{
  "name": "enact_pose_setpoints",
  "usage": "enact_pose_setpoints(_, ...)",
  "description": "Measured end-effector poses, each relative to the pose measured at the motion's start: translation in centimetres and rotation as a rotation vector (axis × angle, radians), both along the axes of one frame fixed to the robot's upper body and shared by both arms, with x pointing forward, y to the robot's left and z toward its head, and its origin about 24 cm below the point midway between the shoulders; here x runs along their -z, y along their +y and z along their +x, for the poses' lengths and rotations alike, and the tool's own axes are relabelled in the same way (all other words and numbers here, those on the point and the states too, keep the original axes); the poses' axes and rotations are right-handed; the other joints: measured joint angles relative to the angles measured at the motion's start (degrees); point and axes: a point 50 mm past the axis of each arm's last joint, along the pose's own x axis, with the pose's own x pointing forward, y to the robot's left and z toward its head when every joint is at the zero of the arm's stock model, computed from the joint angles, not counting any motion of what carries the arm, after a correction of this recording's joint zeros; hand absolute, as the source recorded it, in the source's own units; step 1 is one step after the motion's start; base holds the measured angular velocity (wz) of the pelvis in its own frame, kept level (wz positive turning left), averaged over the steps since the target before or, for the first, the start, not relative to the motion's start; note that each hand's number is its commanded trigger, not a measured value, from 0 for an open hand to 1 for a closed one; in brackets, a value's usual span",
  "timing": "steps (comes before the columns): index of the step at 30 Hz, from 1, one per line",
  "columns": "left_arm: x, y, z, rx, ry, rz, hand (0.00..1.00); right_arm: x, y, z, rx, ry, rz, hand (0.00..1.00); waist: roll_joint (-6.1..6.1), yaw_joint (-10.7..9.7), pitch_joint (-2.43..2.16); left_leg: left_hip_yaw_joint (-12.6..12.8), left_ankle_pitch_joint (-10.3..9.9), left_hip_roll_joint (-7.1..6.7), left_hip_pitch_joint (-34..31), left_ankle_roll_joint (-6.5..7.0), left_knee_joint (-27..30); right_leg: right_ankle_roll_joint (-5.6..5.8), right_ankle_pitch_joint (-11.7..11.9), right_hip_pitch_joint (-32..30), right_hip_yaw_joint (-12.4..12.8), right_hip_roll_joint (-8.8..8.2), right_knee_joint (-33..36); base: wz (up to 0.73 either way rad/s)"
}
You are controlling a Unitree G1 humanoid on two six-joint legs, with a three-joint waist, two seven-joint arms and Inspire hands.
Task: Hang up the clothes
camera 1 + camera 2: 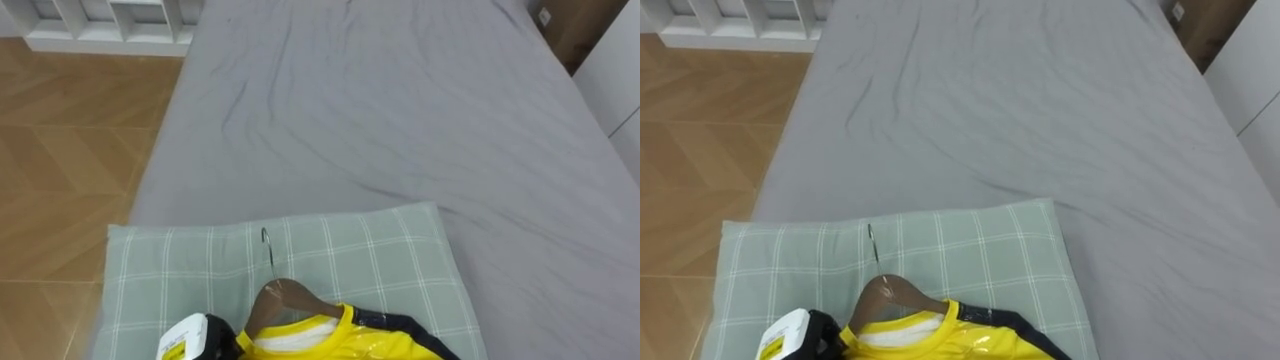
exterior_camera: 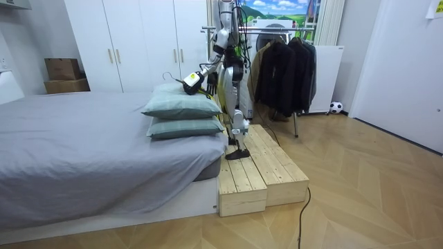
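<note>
The left hand (image 1: 200,341) is at the near left edge of the pillow (image 1: 385,250), just beside the hanger (image 1: 288,297). It touches the hanger's left shoulder, and it is closed. The hanger carries the shirt (image 1: 350,338), which lies to the right of this hand, over the pillow on the bed (image 1: 400,120). The hook (image 1: 267,250) points away from the robot, and the hanger bar runs left to right. The shirt is shiny yellow with a dark edge and a white collar inside. In the room view the rack (image 2: 273,28) stands behind the robot, so I judge it must turn round.
</note>
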Motion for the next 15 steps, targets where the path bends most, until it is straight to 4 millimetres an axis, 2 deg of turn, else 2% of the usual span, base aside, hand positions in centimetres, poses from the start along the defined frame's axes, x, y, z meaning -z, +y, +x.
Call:
enact_pose_setpoints(3, 0.0, 0.1, 0.0, -0.005, -0.001, -0.005, 1.0, 0.1, -0.1, -0.4, 0.004, 0.008, -0.005, 0.0, 0.14, 0.0, -0.33, 0.3, 0.0, 0.02, 0.0, 0.0, 0.0, 0.0, 0.0, 0.0, 0.0, -0.03, 0.0, 0.0)
enact_pose_setpoints(4, 0.0, 0.1, -0.1, -0.008, -0.001, -0.007, 1.0, 0.2, -0.1, -0.6, 0.007, 0.013, -0.006, 0.0, 0.22, 0.0, -0.59, 0.3, 0.0, 0.03, 0.1, 0.0, 0.0, 0.0, 0.0, 0.0, 0.0, -0.02, 0.1, 0.0)
enact_pose_setpoints(15, -0.2, 0.2, -1.0, -0.065, -0.029, -0.089, 1.0, 0.5, -0.4, -2.0, 0.024, 0.042, 0.006, 0.0, 0.73, 0.0, -0.99, 0.3, 0.0, -0.01, 3.5, 0.01, -0.2, 0.11, -0.1, 3.7, 0.4, 0.04, -0.6, 0.01)
